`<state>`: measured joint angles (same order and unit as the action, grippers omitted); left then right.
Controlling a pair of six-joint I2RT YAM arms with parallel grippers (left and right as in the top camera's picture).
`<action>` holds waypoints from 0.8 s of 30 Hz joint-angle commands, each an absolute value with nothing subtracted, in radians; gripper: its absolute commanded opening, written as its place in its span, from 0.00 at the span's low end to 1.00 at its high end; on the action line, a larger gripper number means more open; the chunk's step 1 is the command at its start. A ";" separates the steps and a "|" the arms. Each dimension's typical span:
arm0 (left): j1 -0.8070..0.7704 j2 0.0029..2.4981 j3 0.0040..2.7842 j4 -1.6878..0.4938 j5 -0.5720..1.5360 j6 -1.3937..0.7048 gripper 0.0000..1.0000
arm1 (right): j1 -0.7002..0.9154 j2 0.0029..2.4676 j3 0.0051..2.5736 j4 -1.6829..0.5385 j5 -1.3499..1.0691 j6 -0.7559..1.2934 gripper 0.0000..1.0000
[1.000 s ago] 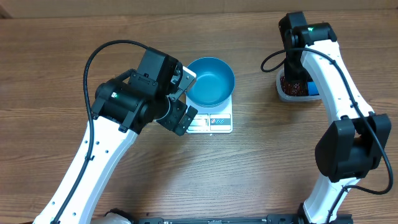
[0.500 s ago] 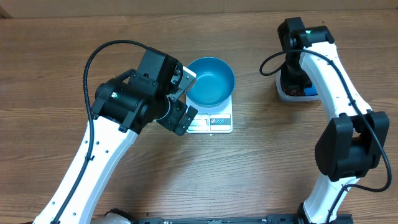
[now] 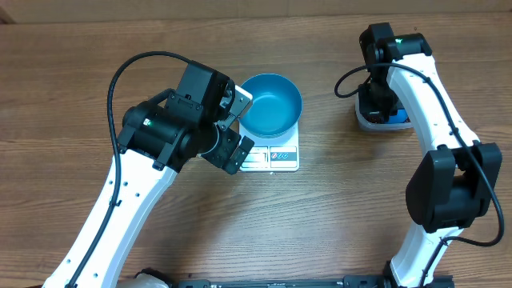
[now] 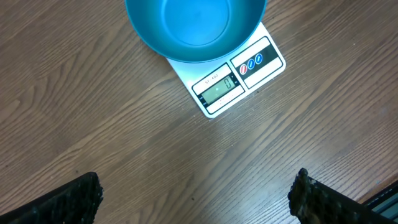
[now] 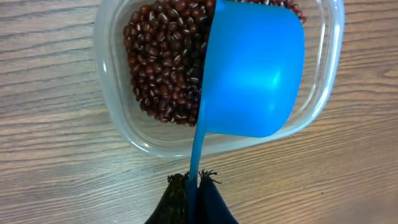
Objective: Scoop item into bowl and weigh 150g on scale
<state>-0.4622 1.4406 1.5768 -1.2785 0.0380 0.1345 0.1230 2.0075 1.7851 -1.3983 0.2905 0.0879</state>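
The empty metallic-blue bowl (image 3: 270, 104) (image 4: 196, 25) stands on the white scale (image 3: 276, 158) (image 4: 239, 78), whose display panel faces the table's front. My left gripper (image 3: 238, 128) (image 4: 196, 186) hovers open just left of the scale, with only bare wood between its fingers. The red-brown beans (image 5: 165, 62) lie heaped in a clear plastic tub (image 5: 115, 124) (image 3: 370, 122) at the far right. My right gripper (image 5: 194, 177) is shut on the thin handle of a blue scoop (image 5: 252, 68) (image 3: 402, 117). The scoop is tipped on edge in the tub beside the beans.
Both white arms reach in from the front edge, the left (image 3: 120, 208) crossing the left half and the right (image 3: 436, 120) along the right side. A black cable (image 3: 132, 68) loops above the left wrist.
The right wrist has shifted slightly over the tub, now covering the beans that showed in the overhead view. The left arm, bowl and scale have not moved.
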 commanded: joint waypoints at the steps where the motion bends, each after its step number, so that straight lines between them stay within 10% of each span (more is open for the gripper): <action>1: -0.458 1.438 1.575 -1.278 0.049 0.150 1.00 | 0.122 1.991 1.782 -1.390 0.221 0.070 0.04; 24: -0.458 1.438 1.575 -1.278 0.049 0.150 1.00 | -0.008 1.964 1.808 -1.367 -0.111 -0.036 0.04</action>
<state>-0.4622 1.4406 1.5768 -1.2785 0.0380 0.1349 0.0208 1.9968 1.7855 -1.3769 0.0143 -0.0010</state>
